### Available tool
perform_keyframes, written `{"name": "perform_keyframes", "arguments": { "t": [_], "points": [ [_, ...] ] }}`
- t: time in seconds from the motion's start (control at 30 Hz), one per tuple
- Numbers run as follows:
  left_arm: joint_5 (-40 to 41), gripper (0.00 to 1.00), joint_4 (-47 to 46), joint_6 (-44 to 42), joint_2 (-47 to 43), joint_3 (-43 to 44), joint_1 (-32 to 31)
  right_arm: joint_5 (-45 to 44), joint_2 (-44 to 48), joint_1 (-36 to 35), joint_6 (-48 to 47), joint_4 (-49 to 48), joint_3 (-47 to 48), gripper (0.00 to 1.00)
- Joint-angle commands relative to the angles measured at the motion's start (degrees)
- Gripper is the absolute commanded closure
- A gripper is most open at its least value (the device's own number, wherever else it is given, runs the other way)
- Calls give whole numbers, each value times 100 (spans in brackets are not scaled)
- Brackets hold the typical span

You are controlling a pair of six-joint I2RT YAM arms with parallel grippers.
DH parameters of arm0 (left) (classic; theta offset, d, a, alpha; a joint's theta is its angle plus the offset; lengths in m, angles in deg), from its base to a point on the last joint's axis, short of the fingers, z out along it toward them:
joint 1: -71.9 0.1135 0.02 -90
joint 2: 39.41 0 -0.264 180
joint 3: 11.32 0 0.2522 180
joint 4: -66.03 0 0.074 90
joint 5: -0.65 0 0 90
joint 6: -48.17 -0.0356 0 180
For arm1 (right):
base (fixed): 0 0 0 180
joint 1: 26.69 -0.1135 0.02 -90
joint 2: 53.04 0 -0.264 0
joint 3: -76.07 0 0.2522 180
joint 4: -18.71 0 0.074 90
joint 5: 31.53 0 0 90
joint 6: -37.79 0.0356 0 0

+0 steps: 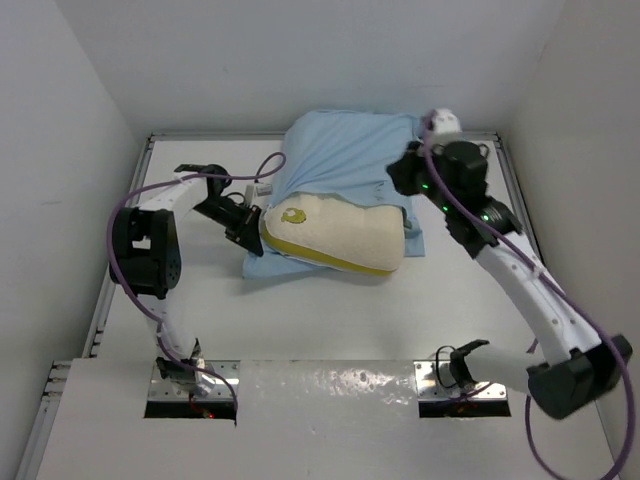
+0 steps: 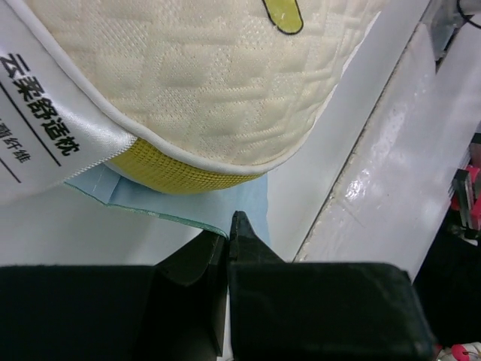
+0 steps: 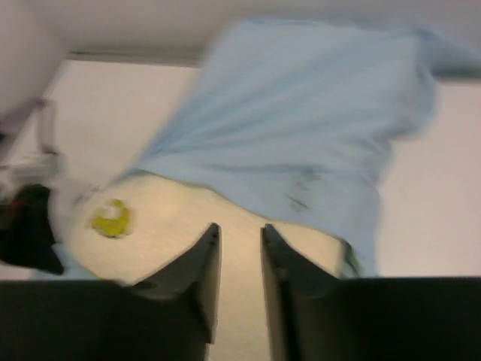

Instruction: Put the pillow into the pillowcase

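From overhead, the pillowcase (image 1: 345,150) lies light-blue side up toward the back of the white table (image 1: 330,320). The pillow (image 1: 335,235) is partly inside it. Its far side is under the top layer, its near side and left end are bare, and a strip of blue shows beneath the left end. A yellow emblem (image 1: 292,214) sits near that end. My left gripper (image 1: 243,222) is at the pillow's left end and my right gripper (image 1: 405,180) is by the far right corner. Plain white walls (image 1: 300,50) enclose the table on three sides.

On the left wrist camera, the left gripper (image 2: 229,226) has its fingers together, pinched on the hem of the pillowcase (image 2: 188,207) just under the pillow (image 2: 218,83). I see quilted cream fabric, a yellow mesh band (image 2: 180,173) and a white satin label (image 2: 45,128). Its bold black characters read 云柔舒适枕 as best I can make out, and the smaller line below is cut off. The emblem (image 2: 282,13) is clipped at the top edge.

The right wrist camera is blurred. The right gripper (image 3: 239,241) has its fingers slightly apart with nothing between them, above the pillow (image 3: 165,218). The pillowcase (image 3: 285,128) drapes over the pillow's far part, and the emblem (image 3: 111,218) is on the left.
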Motion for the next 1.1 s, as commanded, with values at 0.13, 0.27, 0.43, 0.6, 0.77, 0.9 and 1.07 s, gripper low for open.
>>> {"name": "perform_keyframes", "arguments": {
  "t": [0.13, 0.27, 0.43, 0.6, 0.77, 0.9, 1.07],
  "points": [
    [353, 100, -142, 191, -381, 151, 78, 740, -326, 2241, 341, -434, -2358, 27],
    [379, 100, -221, 296, -416, 63, 78, 1393, -1335, 2323, -872, -654, -2359, 19],
    [511, 100, -353, 419, -548, -69, 78, 805, -1821, 2332, -1734, -1489, -2587, 11],
    [573, 100, -405, 551, -531, -25, 78, 901, -2688, 2349, -2210, -1814, -2271, 11],
    [547, 100, -388, 560, -531, 133, 78, 1953, -3306, 2349, -2578, -1087, -1350, 18],
    [397, 100, -361, 525, -575, 221, 87, 2858, -3370, 2341, -2632, -1283, -1311, 59],
    [-321, 100, -47, 350, -610, 728, 262, 3511, -3000, 2349, -2333, -851, -1349, 100]
  ]
}}
